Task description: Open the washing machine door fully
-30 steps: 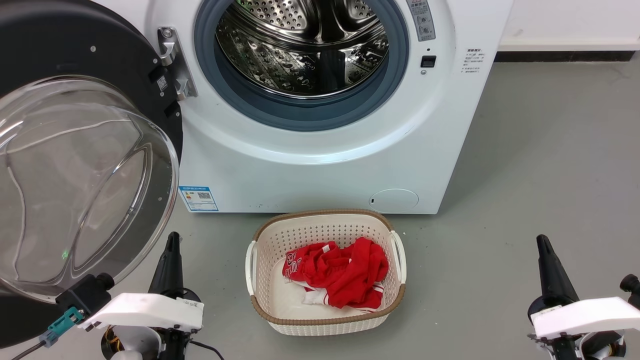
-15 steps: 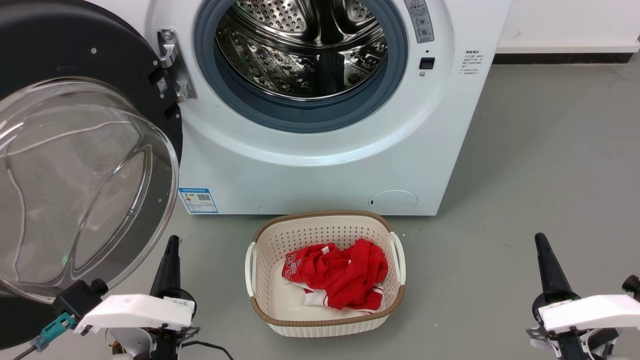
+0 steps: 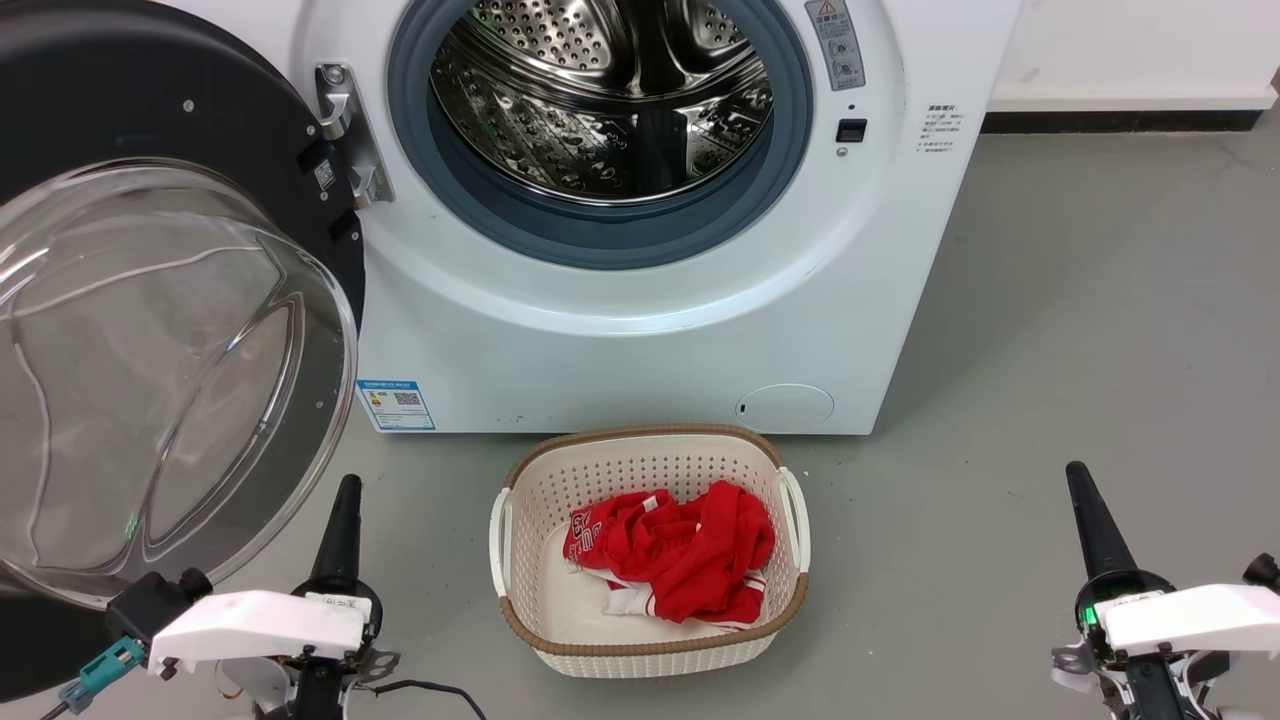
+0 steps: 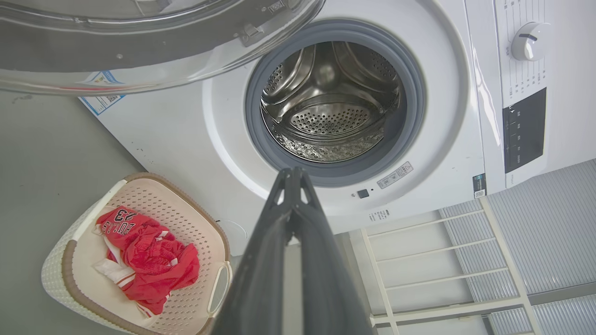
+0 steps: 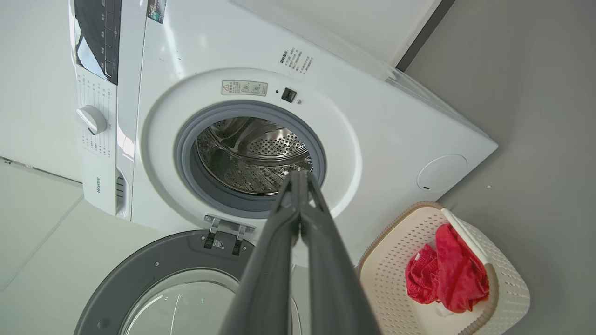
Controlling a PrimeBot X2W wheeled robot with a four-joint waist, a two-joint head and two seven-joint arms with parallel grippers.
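Head view: washing machine door hangs wide open on the left of the frame, washing machine top centre with its drum bare; left gripper lower left, right gripper lower right; left wrist view: that gripper's pinched closed on nothing; right wrist view: same deal, door lower left.

The head camera looks steeply down, close to the white boxy front-loading washing machine and the beige perforated plastic basket. Both wrist cameras, low and rolled sideways, face this same front.
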